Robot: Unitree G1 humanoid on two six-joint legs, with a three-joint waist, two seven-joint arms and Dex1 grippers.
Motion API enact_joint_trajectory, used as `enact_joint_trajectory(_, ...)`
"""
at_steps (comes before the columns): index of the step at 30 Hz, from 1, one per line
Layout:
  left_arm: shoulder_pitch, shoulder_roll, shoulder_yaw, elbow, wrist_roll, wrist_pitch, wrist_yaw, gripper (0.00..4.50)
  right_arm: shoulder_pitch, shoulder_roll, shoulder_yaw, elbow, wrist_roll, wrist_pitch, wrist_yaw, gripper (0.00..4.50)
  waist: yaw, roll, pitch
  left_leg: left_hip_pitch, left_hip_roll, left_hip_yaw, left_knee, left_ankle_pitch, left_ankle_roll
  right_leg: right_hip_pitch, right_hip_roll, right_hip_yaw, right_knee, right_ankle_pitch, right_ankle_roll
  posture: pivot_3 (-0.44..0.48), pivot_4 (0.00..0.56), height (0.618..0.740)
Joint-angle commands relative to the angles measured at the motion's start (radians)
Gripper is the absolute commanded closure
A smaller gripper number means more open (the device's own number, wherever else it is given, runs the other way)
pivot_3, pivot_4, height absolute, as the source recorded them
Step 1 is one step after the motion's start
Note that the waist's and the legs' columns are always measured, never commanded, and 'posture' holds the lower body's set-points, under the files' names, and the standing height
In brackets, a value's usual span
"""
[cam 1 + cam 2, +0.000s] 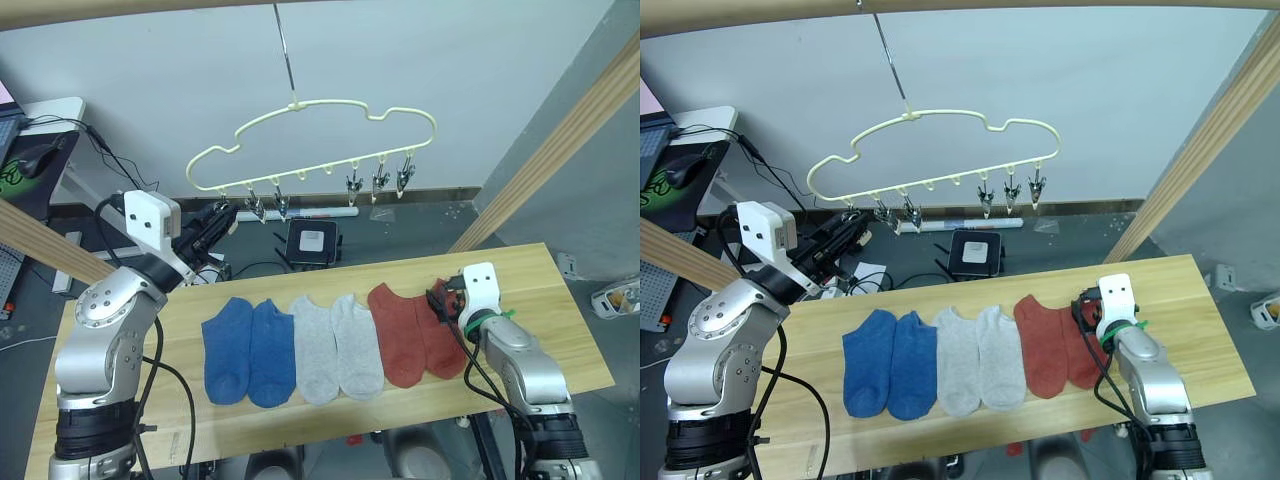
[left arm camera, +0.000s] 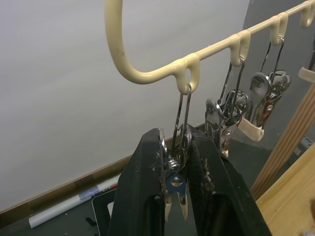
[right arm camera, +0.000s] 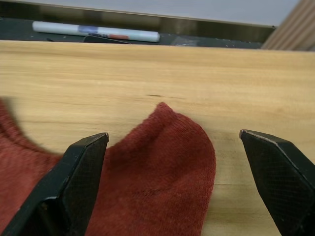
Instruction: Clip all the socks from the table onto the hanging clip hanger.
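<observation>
Six socks (image 1: 335, 347) in row mid-frame on table (image 1: 560, 330), none clipped yet; left gripper (image 2: 176, 162) pinching end clip (image 2: 176, 183) of clip hanger (image 1: 320, 140) upper centre; right gripper (image 3: 172, 162) spread over red sock (image 3: 162, 177) cuff — lower sq., pinch the edge only.

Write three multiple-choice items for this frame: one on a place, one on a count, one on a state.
1. Where is the left hand?
A. on the blue socks
B. at a clip of the hanger
C. under the table

2. How many socks lie on the table?
A. four
B. five
C. six

3. How is the right hand set?
A. open over a red sock
B. shut on a grey sock
C. shut on a clip

Key:
1 B, its fingers pinch the end clip under the hanger.
2 C, two blue, two grey and two red.
3 A, its fingers stand wide apart either side of the red sock.
</observation>
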Motion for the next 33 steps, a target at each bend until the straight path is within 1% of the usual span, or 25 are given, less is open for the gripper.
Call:
enact_joint_trajectory(1,0.012,0.007,0.013,-0.029,-0.003,-0.003,0.004,4.19,-0.015,0.027,-0.03,0.02,0.002,-0.014,-0.033,0.0,0.0,0.0,0.0,0.0,0.0,0.0,0.0,0.0,0.0,0.0,0.0,0.0,0.0,0.0,0.0,-0.081,0.365,0.74)
enact_joint_trajectory(2,0.011,0.007,0.012,-0.028,-0.002,-0.004,0.003,4.19,-0.02,0.037,-0.032,0.027,0.006,-0.003,-0.035,0.0,0.0,0.0,0.0,0.0,0.0,0.0,0.0,0.0,0.0,0.0,0.0,0.0,0.0,0.0,0.0,-0.081,0.365,0.74)
enact_joint_trajectory(5,0.008,0.006,0.008,-0.023,0.003,-0.009,0.002,4.19,-0.031,0.062,-0.04,0.051,0.002,0.007,-0.051,0.62,-0.001,0.0,0.0,0.0,0.0,0.0,0.0,0.0,0.0,0.0,0.0,0.0,0.0,0.0,0.0,-0.078,0.363,0.74)
enact_joint_trajectory(15,0.008,0.005,0.002,-0.014,0.012,-0.018,0.0,4.19,-0.032,0.071,-0.022,0.077,-0.023,-0.023,-0.059,4.32,0.0,0.0,0.0,0.0,0.0,0.0,0.0,0.0,0.0,0.0,0.0,0.0,0.0,0.0,0.0,-0.074,0.356,0.74)
enact_joint_trajectory(16,0.007,0.005,0.002,-0.012,0.013,-0.019,0.0,4.19,-0.027,0.069,-0.016,0.069,-0.024,-0.026,-0.053,4.5,0.0,0.0,0.0,0.0,0.0,0.0,0.0,0.0,0.0,0.0,0.0,0.0,0.0,0.0,0.0,-0.075,0.354,0.74)
enact_joint_trajectory(19,-0.001,0.007,0.006,-0.009,0.007,-0.015,-0.001,4.19,-0.014,0.056,0.016,0.011,-0.022,-0.032,-0.012,4.5,0.0,0.0,0.0,0.0,0.0,0.0,0.0,0.0,-0.001,0.0,0.0,0.0,0.0,0.0,0.0,-0.074,0.346,0.74)
enact_joint_trajectory(22,-0.008,0.011,0.015,-0.014,-0.018,0.006,-0.006,4.19,-0.015,0.024,0.078,-0.085,-0.01,-0.043,0.072,4.5,-0.001,0.0,0.0,0.0,0.0,0.0,0.0,0.0,-0.001,0.0,0.0,0.0,0.0,0.0,0.0,-0.073,0.334,0.74)
enact_joint_trajectory(25,-0.014,0.013,0.033,-0.027,-0.07,0.055,-0.009,4.19,-0.036,-0.012,0.156,-0.196,0.01,-0.051,0.174,4.5,-0.003,0.0,0.0,0.0,0.0,0.0,0.0,0.0,-0.001,-0.001,0.0,0.0,0.0,0.0,0.0,-0.073,0.323,0.74)
enact_joint_trajectory(28,-0.025,0.021,0.055,-0.053,-0.157,0.136,-0.007,4.19,-0.082,-0.039,0.26,-0.319,0.055,-0.056,0.308,4.5,-0.003,0.0,0.0,0.0,0.0,-0.001,0.0,0.0,-0.002,-0.001,0.001,-0.001,0.0,0.0,0.0,-0.075,0.309,0.74)
enact_joint_trajectory(30,-0.038,0.028,0.065,-0.055,-0.197,0.175,-0.005,4.19,-0.117,-0.042,0.308,-0.35,0.066,-0.067,0.358,4.5,-0.001,0.0,0.0,-0.001,0.0,-0.002,0.0,0.0,-0.002,0.0,0.001,-0.003,0.0,0.0,0.0,-0.076,0.3,0.74)
enact_joint_trajectory(33,-0.064,0.039,0.085,-0.045,-0.257,0.229,0.003,4.19,-0.187,-0.018,0.372,-0.342,0.064,-0.09,0.401,4.5,0.001,-0.001,-0.001,-0.002,0.0,-0.005,0.0,0.001,-0.005,-0.001,0.0,-0.005,-0.001,0.0,0.0,-0.077,0.287,0.74)
